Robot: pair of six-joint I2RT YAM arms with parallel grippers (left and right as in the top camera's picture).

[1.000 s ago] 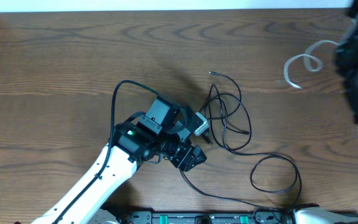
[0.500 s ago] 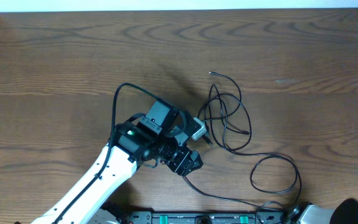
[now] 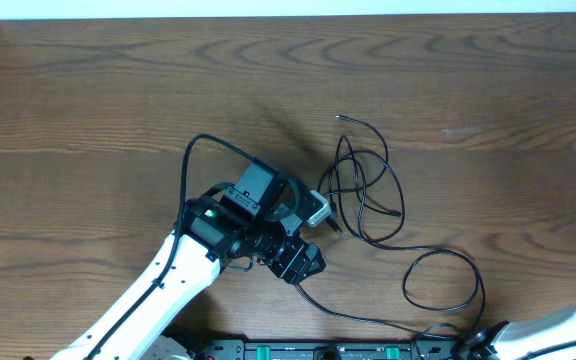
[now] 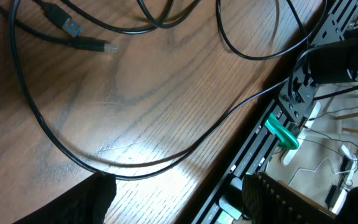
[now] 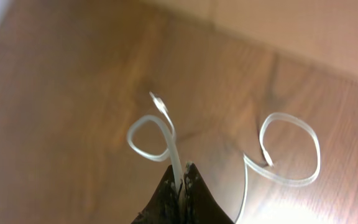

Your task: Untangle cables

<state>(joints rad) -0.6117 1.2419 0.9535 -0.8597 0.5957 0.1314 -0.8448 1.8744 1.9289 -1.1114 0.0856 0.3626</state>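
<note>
Several thin black cables lie tangled in loops on the wooden table, right of centre, with one long strand trailing toward the front edge. My left gripper hovers just left of the tangle, open and empty. In the left wrist view a black cable strand curves just beyond its fingers, and a blue-tipped USB plug lies farther off. My right gripper is shut on a thin white cable, which hangs in loops ahead of it. The white cable is out of the overhead view.
Only part of my right arm shows at the overhead view's bottom right corner. A black rail with green clamps runs along the table's front edge. A thicker black cord loops off my left arm.
The right arm has left the far right of the table, and the white cable loop that hung from its gripper is gone from the overhead view. The left arm has barely moved.
</note>
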